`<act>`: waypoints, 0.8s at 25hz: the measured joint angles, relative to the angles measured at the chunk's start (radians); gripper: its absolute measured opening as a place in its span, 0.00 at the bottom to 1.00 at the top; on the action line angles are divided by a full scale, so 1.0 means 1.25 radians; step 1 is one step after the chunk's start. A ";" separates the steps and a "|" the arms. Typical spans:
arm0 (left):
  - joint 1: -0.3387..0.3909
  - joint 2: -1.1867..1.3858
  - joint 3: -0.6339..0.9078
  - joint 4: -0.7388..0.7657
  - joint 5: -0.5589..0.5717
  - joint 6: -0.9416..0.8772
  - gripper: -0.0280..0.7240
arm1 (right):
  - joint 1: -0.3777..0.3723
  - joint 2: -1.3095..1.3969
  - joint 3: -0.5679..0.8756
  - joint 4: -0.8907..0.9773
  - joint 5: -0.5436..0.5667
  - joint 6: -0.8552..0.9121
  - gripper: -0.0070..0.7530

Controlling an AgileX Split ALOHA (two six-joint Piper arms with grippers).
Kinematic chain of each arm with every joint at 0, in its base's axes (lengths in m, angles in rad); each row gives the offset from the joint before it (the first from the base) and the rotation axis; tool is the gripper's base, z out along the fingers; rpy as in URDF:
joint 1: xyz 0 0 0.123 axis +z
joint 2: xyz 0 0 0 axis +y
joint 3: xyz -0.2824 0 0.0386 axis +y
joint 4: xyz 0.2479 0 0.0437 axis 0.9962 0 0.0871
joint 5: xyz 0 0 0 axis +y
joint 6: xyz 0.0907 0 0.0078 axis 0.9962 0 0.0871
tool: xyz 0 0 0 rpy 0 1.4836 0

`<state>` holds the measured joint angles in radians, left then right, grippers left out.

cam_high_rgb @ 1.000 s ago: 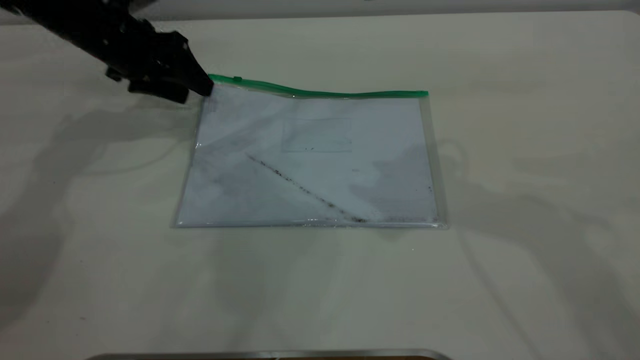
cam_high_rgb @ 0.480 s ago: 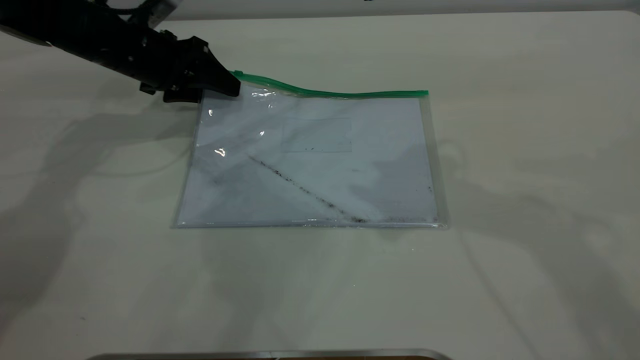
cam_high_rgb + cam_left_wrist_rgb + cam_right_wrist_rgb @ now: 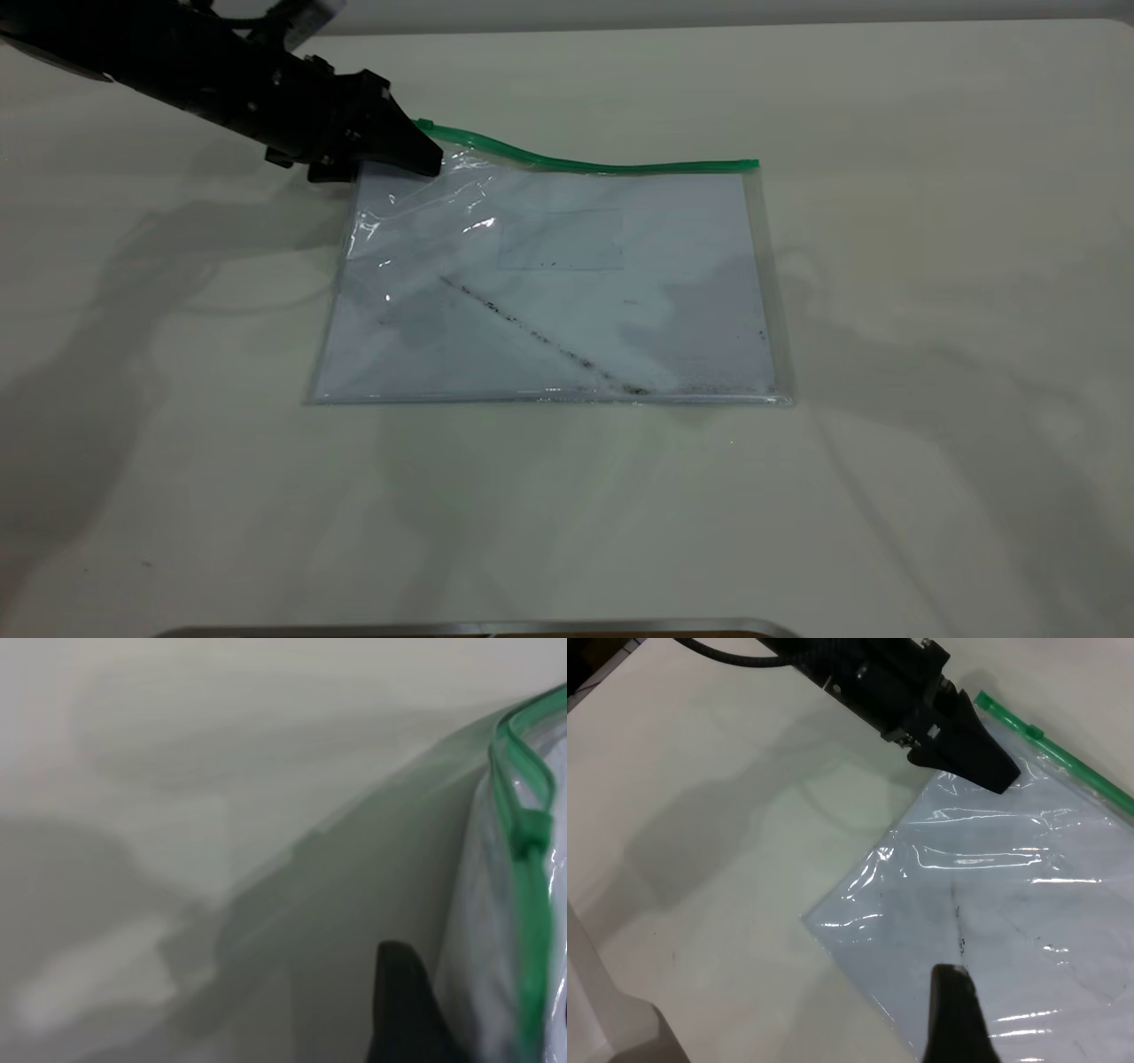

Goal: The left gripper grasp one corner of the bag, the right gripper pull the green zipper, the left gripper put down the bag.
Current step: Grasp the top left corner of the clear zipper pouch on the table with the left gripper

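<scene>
The bag (image 3: 567, 283) is a clear pouch with a white sheet and a dark diagonal streak, lying on the table. Its green zipper strip (image 3: 620, 166) runs along the far edge, and the slider tab (image 3: 425, 123) sits at the far-left end. My left gripper (image 3: 430, 162) is closing on the bag's far-left corner, and the plastic wrinkles there. The left wrist view shows the tab (image 3: 530, 828) beside one finger (image 3: 399, 1010). Only one black finger (image 3: 954, 1010) of my right gripper shows, above the bag (image 3: 1010, 895), apart from the zipper.
The pale table (image 3: 930, 266) stretches wide on all sides of the bag. A metal rim (image 3: 478, 627) lies at the near edge. The left arm (image 3: 177, 62) reaches in from the far left.
My left gripper has moved right over the bag's far-left corner. That corner has crumpled, and the zip strip now curves upward at its left end.
</scene>
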<state>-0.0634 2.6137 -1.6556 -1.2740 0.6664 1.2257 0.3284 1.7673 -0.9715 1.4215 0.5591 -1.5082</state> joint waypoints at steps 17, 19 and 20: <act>-0.008 -0.146 -0.004 0.212 0.021 0.227 0.11 | 0.000 0.037 -0.112 -0.060 0.046 -0.002 0.68; -0.008 -0.180 -0.004 0.215 0.058 0.299 0.11 | 0.000 0.065 -0.151 -0.073 0.053 -0.002 0.68; -0.008 -0.205 -0.004 0.216 0.088 0.327 0.11 | 0.000 0.081 -0.171 -0.076 0.059 -0.002 0.68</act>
<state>-0.0728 2.3578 -1.6606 -1.0037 0.7769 1.6346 0.3284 1.8687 -1.1849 1.3268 0.6323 -1.5108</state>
